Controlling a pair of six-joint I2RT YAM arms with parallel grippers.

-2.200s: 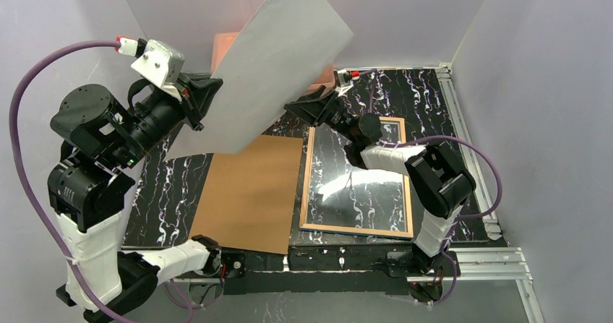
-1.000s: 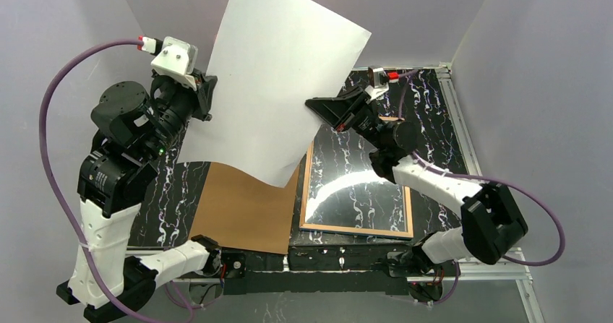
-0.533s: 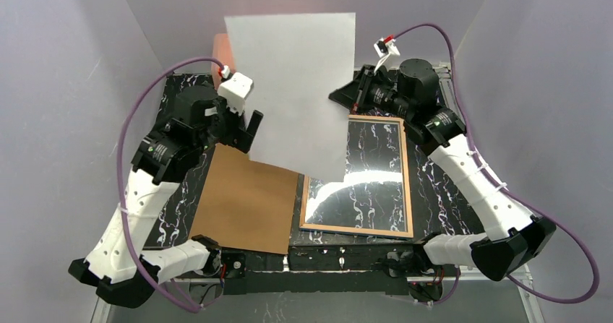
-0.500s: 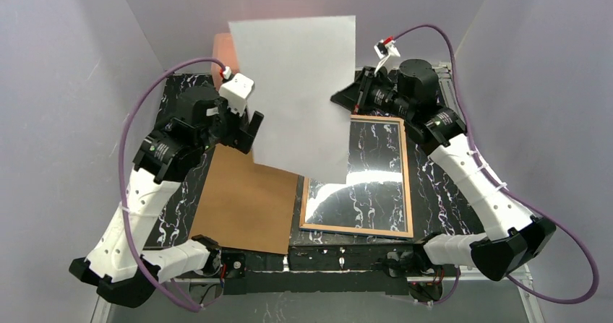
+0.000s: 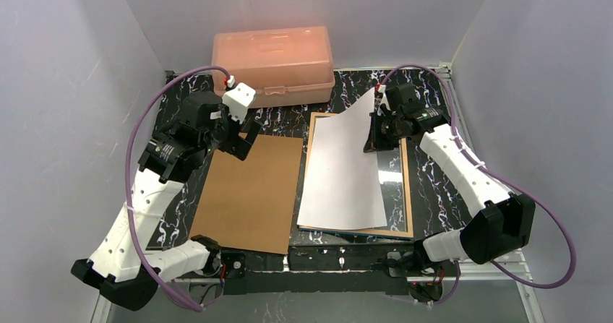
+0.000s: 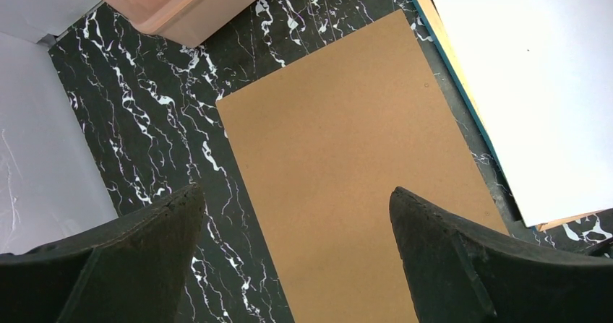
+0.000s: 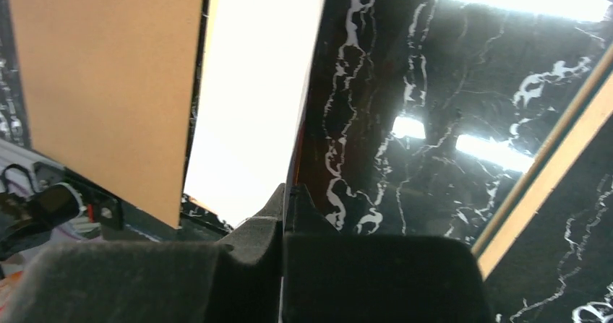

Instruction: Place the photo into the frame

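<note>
- Photo (image 5: 343, 171) lay white back up in the overhead view, across the left part of the frame (image 5: 409, 207), which rested flat on the black marbled table (image 5: 441, 193).
- The sheet's near edge reached the frame's near rail. Its far right corner stood lifted off the glass, pinched by the right gripper (image 5: 372, 139) above the frame's far half.
- Only this view took in both arms. The left gripper (image 5: 242, 131) hung left of the frame, over the far edge of the brown backing board (image 5: 249, 193), with its jaws spread wide and nothing in them.
- A peach plastic box (image 5: 273, 54) sat beyond the frame's far left corner.
- The left wrist view looked down at a slant between the two black fingers (image 6: 130, 265), which stood far apart with the board and some marbled table in the gap.
- This view showed the frame's left side close up, a blue rim under a wood-coloured edge. The white sheet covered the frame on the right and the board lay just beside it.
- The right wrist view showed the grip itself, with the pads pressed together on the photo's edge.
- From there the sheet ran away nearly edge-on, its bright white back to the left. The bare glass to its right mirrored ceiling lights, and a wood-coloured rail bounded it.
- The printed side was hidden in every view.
</note>
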